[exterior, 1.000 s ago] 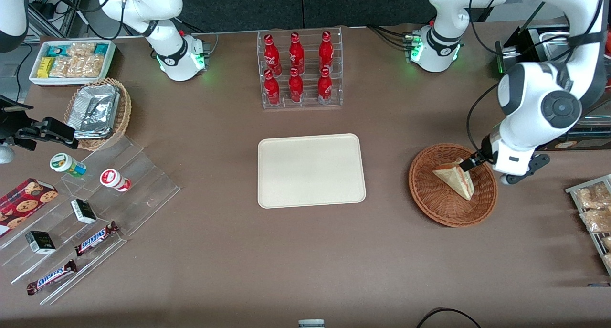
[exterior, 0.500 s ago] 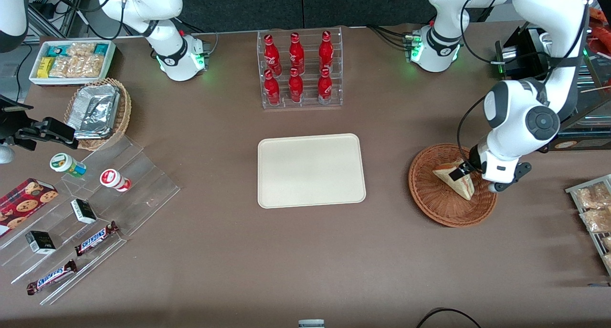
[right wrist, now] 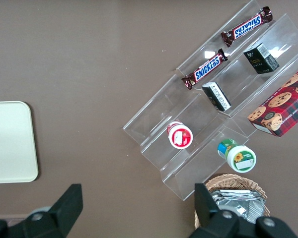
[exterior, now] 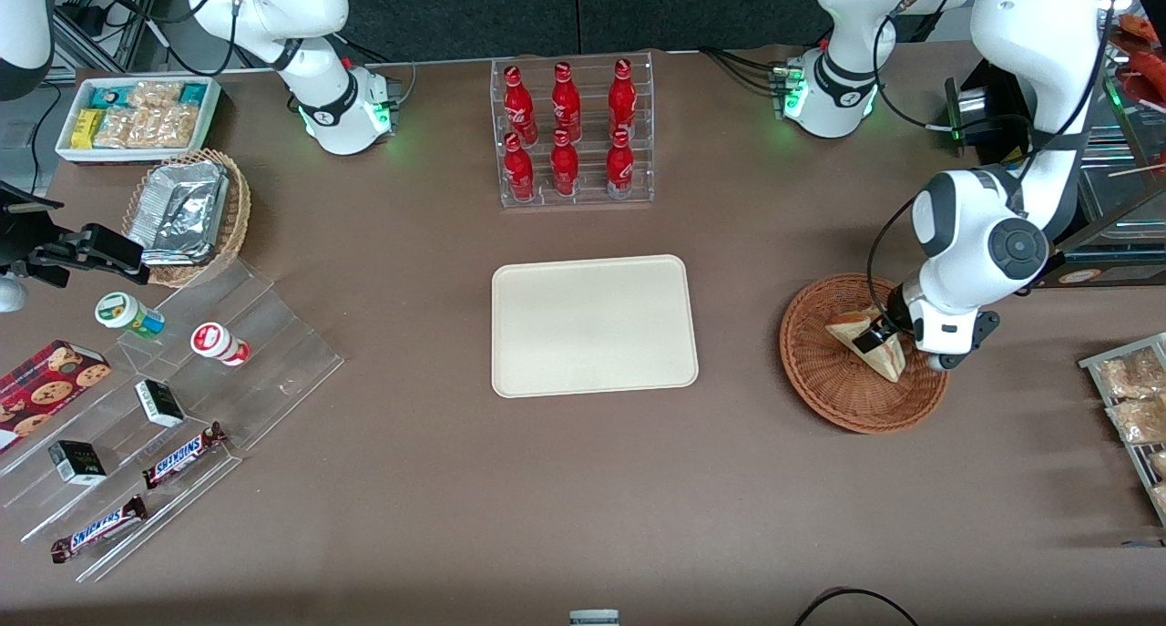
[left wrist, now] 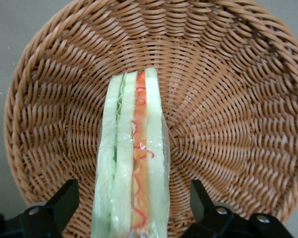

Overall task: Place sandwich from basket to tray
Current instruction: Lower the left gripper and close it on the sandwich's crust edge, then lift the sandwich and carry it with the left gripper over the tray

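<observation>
lowered since the earlier frame, gripper (left wrist: 131, 208) open astride sandwich (left wrist: 132, 158) in basket (left wrist: 228, 124); tray (exterior: 592, 325) bare; risk: slippery wrap slipping if pinched shallow.

Six red bottles (exterior: 565, 134), two Snickers bars (exterior: 141, 494) — two baskets (exterior: 861, 353), one tray (exterior: 592, 325)

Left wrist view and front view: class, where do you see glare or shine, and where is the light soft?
Left wrist view: the sandwich's clear wrap shines faintly, the basket is evenly lit, and the open gripper straddles the sandwich. Front view: soft light on the tray, glints on the foil containers and red bottles.
</observation>
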Available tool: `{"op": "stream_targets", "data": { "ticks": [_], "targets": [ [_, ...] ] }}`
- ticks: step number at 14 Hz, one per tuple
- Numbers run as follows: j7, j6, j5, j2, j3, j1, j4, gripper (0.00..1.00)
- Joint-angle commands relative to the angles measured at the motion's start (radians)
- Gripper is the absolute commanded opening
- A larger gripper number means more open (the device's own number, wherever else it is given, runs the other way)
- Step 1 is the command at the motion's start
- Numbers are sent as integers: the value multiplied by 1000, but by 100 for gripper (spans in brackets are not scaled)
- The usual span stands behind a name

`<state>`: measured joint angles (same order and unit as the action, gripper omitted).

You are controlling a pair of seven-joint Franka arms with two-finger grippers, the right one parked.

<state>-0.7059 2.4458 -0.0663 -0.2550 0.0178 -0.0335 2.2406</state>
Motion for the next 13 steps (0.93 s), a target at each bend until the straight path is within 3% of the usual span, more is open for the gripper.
{"op": "stream_targets", "data": {
  "ticks": [1,2,3,8,13],
  "targets": [
    [-58,29,-13,-1,2,1,14,49],
    [-75,27,-13,0,2,1,16,21],
    [-89,21,-13,3,2,1,14,0],
    [-76,-46,-1,5,7,-14,-19,0],
    [-73,-336,53,6,100,-20,-205,0]
  ]
}}
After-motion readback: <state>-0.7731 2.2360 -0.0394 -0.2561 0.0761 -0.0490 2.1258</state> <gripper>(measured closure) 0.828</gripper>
